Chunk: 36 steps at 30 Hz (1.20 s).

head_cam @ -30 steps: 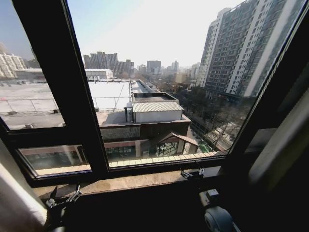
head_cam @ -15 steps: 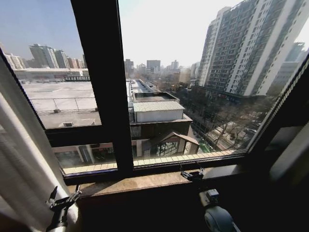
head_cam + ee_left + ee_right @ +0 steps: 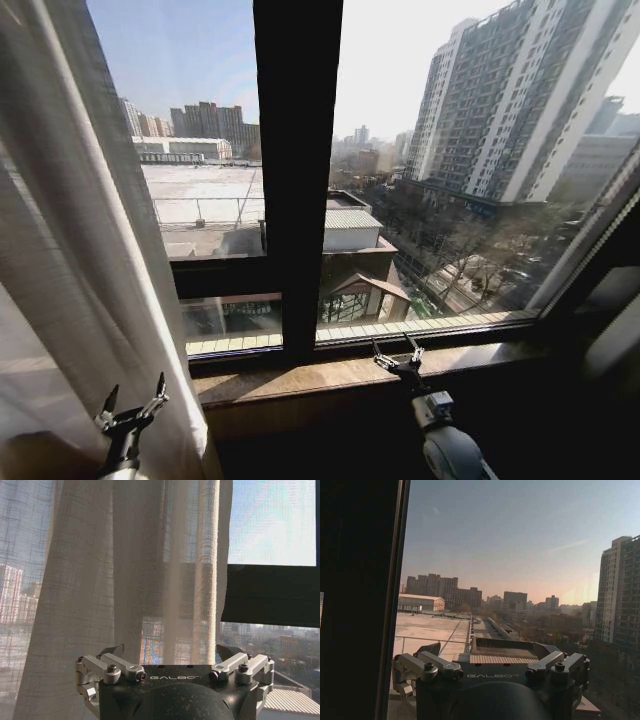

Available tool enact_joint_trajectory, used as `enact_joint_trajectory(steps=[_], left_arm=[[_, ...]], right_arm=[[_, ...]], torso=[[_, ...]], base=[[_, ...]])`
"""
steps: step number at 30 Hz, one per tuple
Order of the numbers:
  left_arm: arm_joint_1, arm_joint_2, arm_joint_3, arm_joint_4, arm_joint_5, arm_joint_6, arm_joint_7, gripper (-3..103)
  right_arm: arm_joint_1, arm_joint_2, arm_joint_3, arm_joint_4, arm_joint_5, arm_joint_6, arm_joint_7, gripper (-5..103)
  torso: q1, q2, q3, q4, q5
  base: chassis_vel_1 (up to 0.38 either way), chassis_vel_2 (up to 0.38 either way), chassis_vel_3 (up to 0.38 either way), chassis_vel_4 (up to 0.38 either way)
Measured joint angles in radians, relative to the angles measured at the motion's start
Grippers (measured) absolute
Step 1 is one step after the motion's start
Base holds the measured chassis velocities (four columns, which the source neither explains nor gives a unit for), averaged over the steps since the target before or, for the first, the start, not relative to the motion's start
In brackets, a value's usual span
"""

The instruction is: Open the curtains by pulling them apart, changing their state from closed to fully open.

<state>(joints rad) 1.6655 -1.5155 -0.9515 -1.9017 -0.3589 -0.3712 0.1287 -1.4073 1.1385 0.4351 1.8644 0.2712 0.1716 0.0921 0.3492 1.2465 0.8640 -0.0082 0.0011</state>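
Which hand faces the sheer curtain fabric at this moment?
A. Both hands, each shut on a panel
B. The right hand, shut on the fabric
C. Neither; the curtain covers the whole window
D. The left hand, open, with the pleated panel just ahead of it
D: the left hand is open before the sheer curtain, while the right hand faces bare window glass.

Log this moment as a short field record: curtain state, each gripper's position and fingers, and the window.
curtains: sheer pleated panel gathered at the window's left side; glass beyond it uncovered
left gripper: low in front of the curtain, fingers open, holding nothing
right gripper: low by the window sill, open, empty
window frame: black vertical bar mid-view
outside: city buildings, daylight
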Motion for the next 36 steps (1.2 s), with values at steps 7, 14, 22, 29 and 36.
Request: enact_joint_trajectory(steps=[7, 14, 22, 29, 36], left_arm=[[0.000, 0.000, 0.000, 0.000, 0.000, 0.000, 0.001, 100], [0.000, 0.000, -0.001, 0.000, 0.000, 0.000, 0.001, 100], [0.000, 0.000, 0.000, 0.000, 0.000, 0.000, 0.001, 100], [0.000, 0.000, 0.000, 0.000, 0.000, 0.000, 0.001, 100], [0.000, 0.000, 0.000, 0.000, 0.000, 0.000, 0.001, 100]], right_arm=[[0.000, 0.000, 0.000, 0.000, 0.000, 0.000, 0.000, 100], [0.000, 0.000, 0.000, 0.000, 0.000, 0.000, 0.000, 100], [0.000, 0.000, 0.000, 0.000, 0.000, 0.000, 0.000, 100], [0.000, 0.000, 0.000, 0.000, 0.000, 0.000, 0.000, 100], [0.000, 0.000, 0.000, 0.000, 0.000, 0.000, 0.000, 100]], torso=[[0.000, 0.000, 0.000, 0.0000, -0.0013], [0.000, 0.000, 0.000, 0.0001, -0.0012], [0.000, 0.000, 0.000, 0.0000, -0.0010], [0.000, 0.000, 0.000, 0.0001, -0.0012], [0.000, 0.000, 0.000, 0.0000, -0.0011]], base=[[-0.024, -0.014, 0.030, 0.024], [0.000, 0.000, 0.000, 0.000], [0.000, 0.000, 0.000, 0.000], [0.000, 0.000, 0.000, 0.000], [0.000, 0.000, 0.000, 0.000]])
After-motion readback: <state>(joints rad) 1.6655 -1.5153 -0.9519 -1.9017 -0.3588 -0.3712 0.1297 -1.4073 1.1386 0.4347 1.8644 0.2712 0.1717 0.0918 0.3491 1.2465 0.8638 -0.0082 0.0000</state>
